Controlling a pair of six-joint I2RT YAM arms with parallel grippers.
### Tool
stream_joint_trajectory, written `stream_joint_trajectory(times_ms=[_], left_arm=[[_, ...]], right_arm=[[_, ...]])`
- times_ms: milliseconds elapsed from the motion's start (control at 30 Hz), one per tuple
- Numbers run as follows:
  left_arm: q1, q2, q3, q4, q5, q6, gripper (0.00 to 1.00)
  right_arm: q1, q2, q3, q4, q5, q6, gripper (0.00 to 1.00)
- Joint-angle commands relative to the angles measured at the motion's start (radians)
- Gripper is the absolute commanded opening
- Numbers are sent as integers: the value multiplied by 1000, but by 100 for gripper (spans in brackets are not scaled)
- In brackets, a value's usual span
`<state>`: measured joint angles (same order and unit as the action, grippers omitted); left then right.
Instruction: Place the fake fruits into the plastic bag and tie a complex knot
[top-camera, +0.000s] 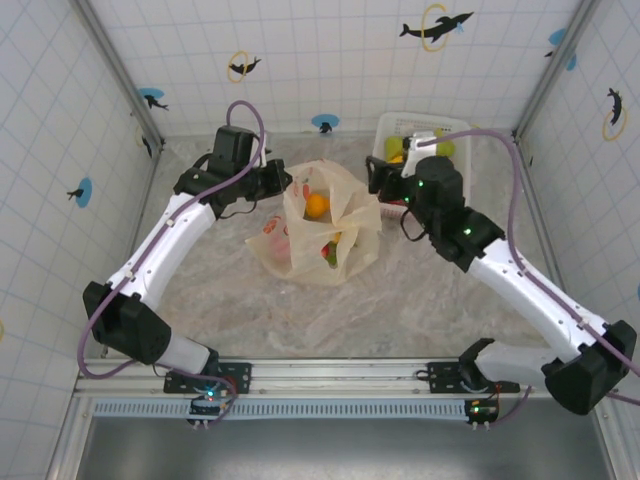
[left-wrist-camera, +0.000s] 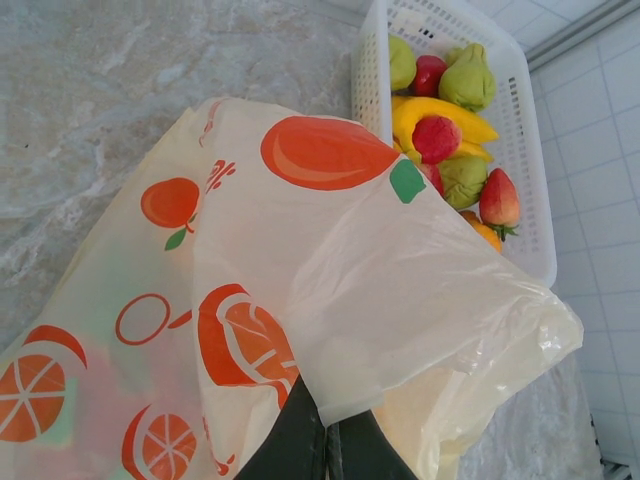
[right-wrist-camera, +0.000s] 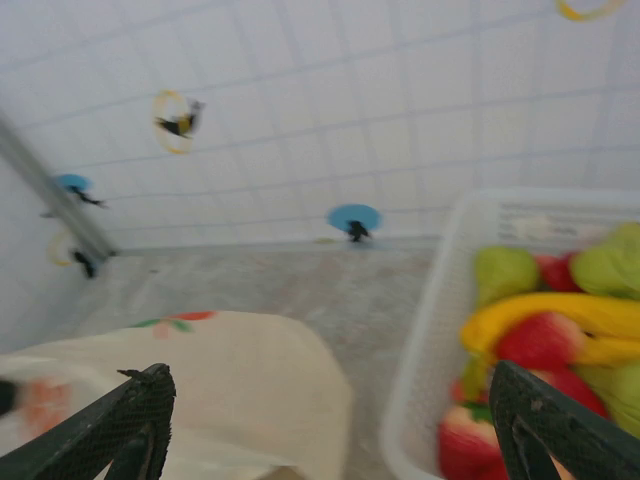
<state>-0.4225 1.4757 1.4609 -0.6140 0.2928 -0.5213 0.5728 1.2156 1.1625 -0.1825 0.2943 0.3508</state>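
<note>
The plastic bag (top-camera: 320, 225) sits in the middle of the table (top-camera: 420, 300), between the two arms. It's thin, cream-yellow and half see-through, printed with flat red-orange slices. Its mouth stands open and crumpled. An orange fruit (top-camera: 316, 206) shows inside, with something red and green lower down. The left gripper (left-wrist-camera: 325, 445) has its fingers pressed together on a fold of the bag's rim, holding the film raised. The right gripper (right-wrist-camera: 340, 430) hangs with fingers spread wide and nothing between them, over the gap between bag and white basket (left-wrist-camera: 535, 170). There the fake fruits (left-wrist-camera: 440, 135) lie heaped: banana, strawberries, pears.
</note>
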Motion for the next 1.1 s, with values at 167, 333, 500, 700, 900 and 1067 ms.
stream_joint_trajectory(times_ms=[167, 333, 500, 700, 900, 1067], left_arm=[[9, -2, 32, -5, -31, 35, 0], [8, -6, 30, -5, -28, 34, 0], [8, -5, 28, -3, -19, 34, 0], [8, -2, 32, -3, -17, 34, 0], [8, -5, 34, -9, -21, 35, 0], [8, -6, 33, -11, -23, 34, 0]], right_arm=[[-243, 274, 30, -25, -203, 165, 81], [-349, 510, 156, 46, -324, 235, 77], [-382, 691, 288, 43, -371, 283, 78], [-399, 795, 347, 62, -380, 324, 77], [-412, 861, 403, 43, -380, 328, 77], [-424, 910, 430, 61, -407, 346, 70]])
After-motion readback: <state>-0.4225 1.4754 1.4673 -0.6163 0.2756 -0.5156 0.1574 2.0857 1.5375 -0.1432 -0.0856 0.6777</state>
